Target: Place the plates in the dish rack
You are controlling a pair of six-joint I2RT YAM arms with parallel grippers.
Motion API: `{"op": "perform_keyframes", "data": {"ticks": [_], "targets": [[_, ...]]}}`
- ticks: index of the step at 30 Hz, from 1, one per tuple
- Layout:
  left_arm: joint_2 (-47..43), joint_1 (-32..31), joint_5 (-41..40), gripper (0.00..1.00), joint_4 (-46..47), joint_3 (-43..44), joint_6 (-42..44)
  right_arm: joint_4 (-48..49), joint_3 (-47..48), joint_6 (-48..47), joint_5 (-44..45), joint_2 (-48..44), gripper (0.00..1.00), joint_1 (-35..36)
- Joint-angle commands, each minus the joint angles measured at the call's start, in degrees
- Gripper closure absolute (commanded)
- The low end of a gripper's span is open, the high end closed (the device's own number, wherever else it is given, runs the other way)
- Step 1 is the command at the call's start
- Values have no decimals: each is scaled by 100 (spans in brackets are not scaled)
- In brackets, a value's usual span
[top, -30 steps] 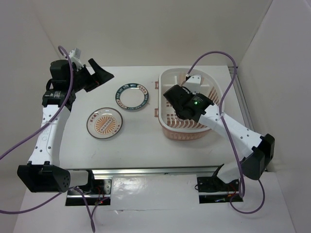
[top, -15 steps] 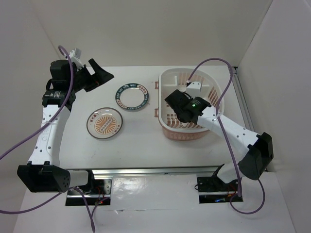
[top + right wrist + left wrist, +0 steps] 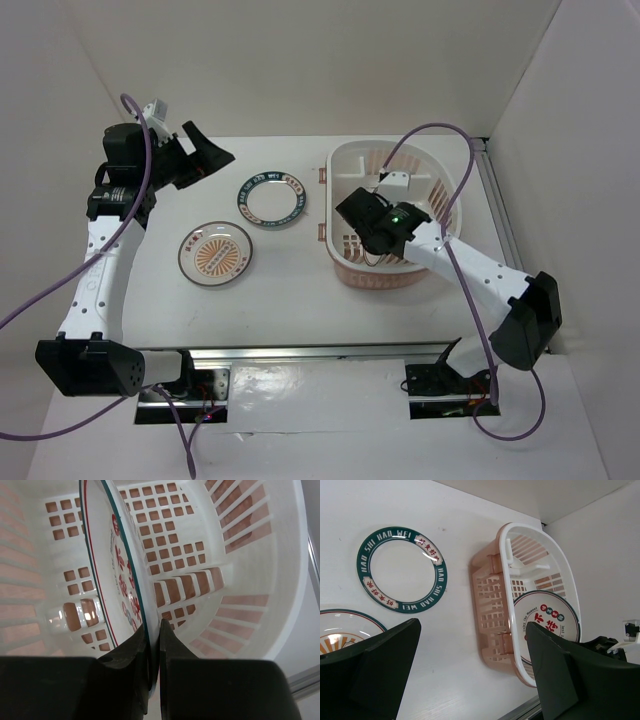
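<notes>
The dish rack (image 3: 343, 158) stands on the right of the table. My right gripper (image 3: 362, 218) reaches down inside it, shut on the rim of the red-marked plate (image 3: 120, 570), which stands on edge against the rack's slotted wall (image 3: 240, 555). The gripper (image 3: 154, 645) pinches the plate's edge. From the left wrist view the plate (image 3: 547, 625) shows inside the rack (image 3: 490, 605). The blue-green rimmed plate (image 3: 271, 200) and the orange sunburst plate (image 3: 214, 252) lie flat on the table, left of the rack. My left gripper (image 3: 205, 155) is open and empty, raised at the back left above them.
White walls enclose the table at the back and both sides. A metal rail (image 3: 300, 352) runs along the near edge between the arm bases. A purple cable (image 3: 440, 130) arcs over the rack.
My right gripper has sunk slightly lower and nearer inside the rack with the red-marked plate. The left arm and the two plates on the table have not moved.
</notes>
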Motion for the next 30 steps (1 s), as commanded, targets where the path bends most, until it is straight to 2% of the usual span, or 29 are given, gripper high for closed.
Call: {"op": "perform_keyframes", "data": {"ticks": [1,12,19,22,26,30], "targets": [[-2,-13,3,0,85,231,92,115,-8,225,313,62,100,175],[51,-13,3,0,85,231,92,-325,-8,630,488,352,99,360],[51,-13,3,0,32,231,92,-325,-8,691,488,352,78,466],[104,-13,-50,0,32,283,92,-263,-8,691,488,352,75,466],[104,-13,-50,0,-21,283,144,-263,106,691,488,457,63,519],[156,-13,-102,0,-21,283,145,-263,106,691,436,519,57,580]]}}
